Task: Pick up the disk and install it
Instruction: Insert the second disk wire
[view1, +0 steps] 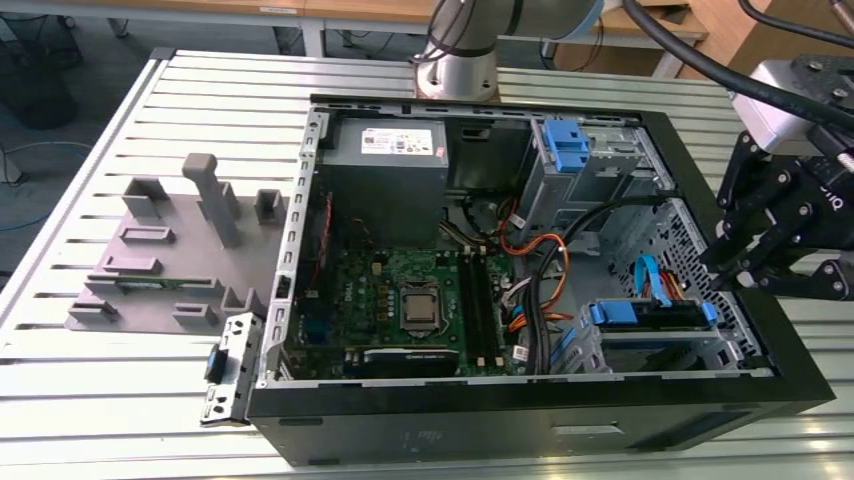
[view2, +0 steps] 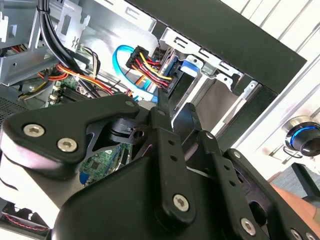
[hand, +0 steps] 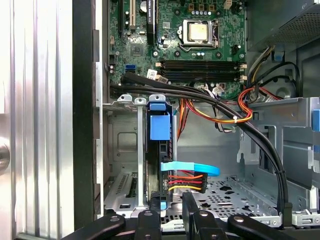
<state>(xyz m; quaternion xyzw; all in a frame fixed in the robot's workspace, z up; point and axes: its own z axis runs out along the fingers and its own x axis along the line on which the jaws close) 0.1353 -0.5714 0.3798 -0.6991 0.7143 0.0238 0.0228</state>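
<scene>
The disk (view1: 650, 315) sits in the drive cage at the case's front corner, on the exterior view's right, with blue side rails showing. In the first wrist view the disk (hand: 160, 150) stands edge-on in its bay, with a blue data cable and a red-yellow power plug attached. My black gripper (view1: 731, 262) hangs over the case's right wall, just above and beside the cage. Its fingers (hand: 148, 220) are slightly apart with nothing between them. In the second wrist view the gripper (view2: 175, 114) points at the disk (view2: 172, 75) and its plugs.
The open computer case (view1: 534, 410) lies on a slatted metal table (view1: 80, 420). Inside are a motherboard (view1: 400, 290), a grey power supply (view1: 387, 150), black cable bundles (hand: 250, 130) and a second blue-latched bay (view1: 567, 145). A grey fixture tray (view1: 160, 260) lies at the left.
</scene>
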